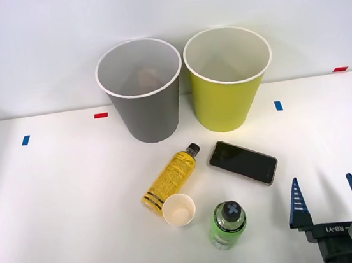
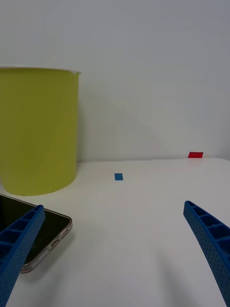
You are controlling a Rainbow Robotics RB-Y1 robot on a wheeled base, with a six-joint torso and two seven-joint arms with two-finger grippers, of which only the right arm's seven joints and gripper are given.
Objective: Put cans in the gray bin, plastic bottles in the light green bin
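The gray bin [image 1: 143, 106] and the light green bin [image 1: 229, 96] stand side by side at the back of the white table. A dim reddish shape lies low inside the gray bin; I cannot tell whether it is a can. A yellow plastic bottle [image 1: 171, 179] with a black cap lies on its side in front of the bins. Nearer to me, a clear green bottle [image 1: 227, 225] stands upright. My right gripper [image 1: 321, 180] is open and holds nothing, low at the table's front right, to the right of the green bottle. From the wrist, the open gripper [image 2: 114, 206] faces the wall to the right of the light green bin [image 2: 38, 129].
A white paper cup [image 1: 178, 209] stands between the two bottles. A black phone [image 1: 243, 162] lies flat in front of the light green bin, seen also from the wrist as the phone [image 2: 45, 225] beside one finger. Small red and blue tape marks dot the table.
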